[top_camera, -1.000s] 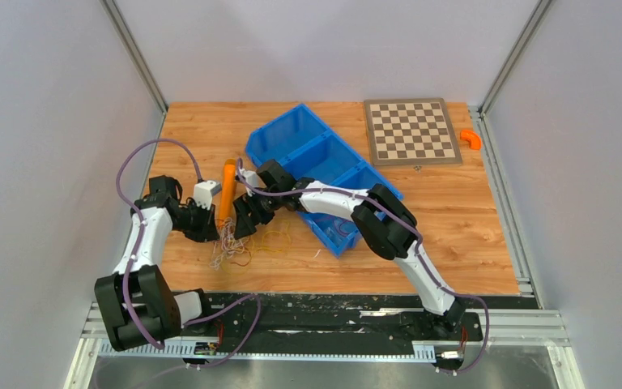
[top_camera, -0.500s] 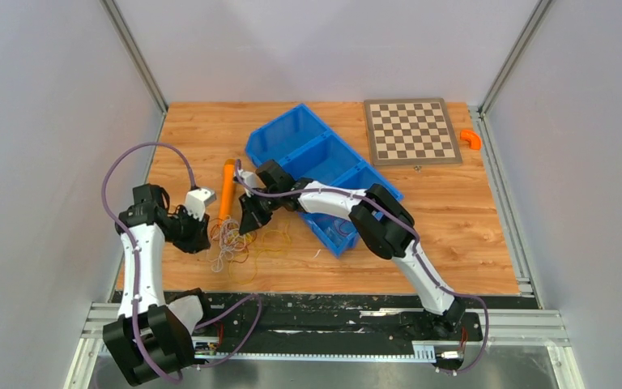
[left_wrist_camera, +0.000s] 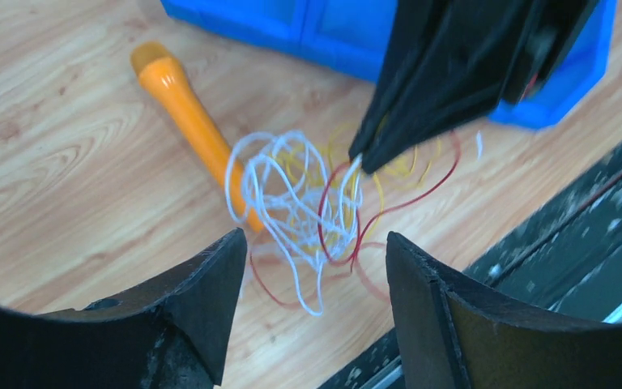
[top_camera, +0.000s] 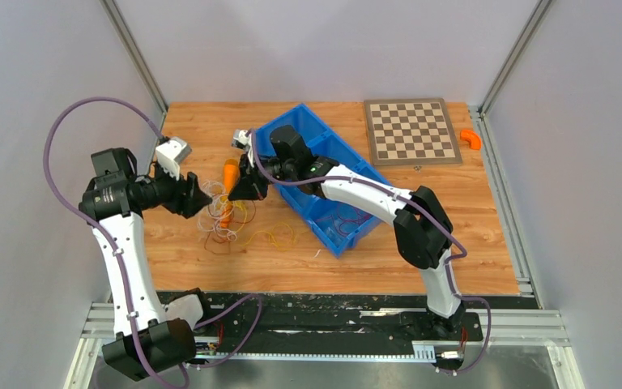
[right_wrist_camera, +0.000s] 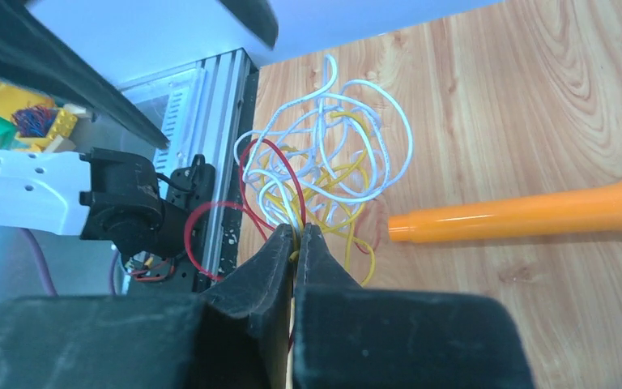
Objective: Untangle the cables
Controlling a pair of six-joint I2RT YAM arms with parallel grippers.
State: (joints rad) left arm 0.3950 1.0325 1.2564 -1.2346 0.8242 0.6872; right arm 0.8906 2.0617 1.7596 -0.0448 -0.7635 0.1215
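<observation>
The right pincer point(right_wrist_camera: 296, 231) is pinched tight on a few yellow and white strands of the cables point(right_wrist_camera: 332, 154), its two tips pressed together with the wires coming out between them. The left pincer point(left_wrist_camera: 314, 239) stands wide apart and grips nothing. Its own camera frames the tangle between its two dark fingers, with the right pincer's tip point(left_wrist_camera: 360, 162) meeting the white loops from above.

From the top camera, the cables point(top_camera: 223, 219) hang as a loose bunch over the near-left part of the counter point(top_camera: 453, 235), between the left pincer point(top_camera: 198, 198) and the right pincer point(top_camera: 239, 188). An orange stick point(top_camera: 228, 180) lies under the bunch's far side. A few yellow loops trail toward the blue bin point(top_camera: 328, 235), which sits just right of the tangle and under the right arm. Bare wood shows left of and in front of the bunch. A chessboard point(top_camera: 413, 131) and a small orange piece point(top_camera: 471, 139) sit well apart at the far right. Grey walls close three sides.

The wrist cameras separate the colours: white loops point(left_wrist_camera: 291, 203), red arcs and yellow curls. The right wrist view shows the metal rail beyond the counter's edge.
</observation>
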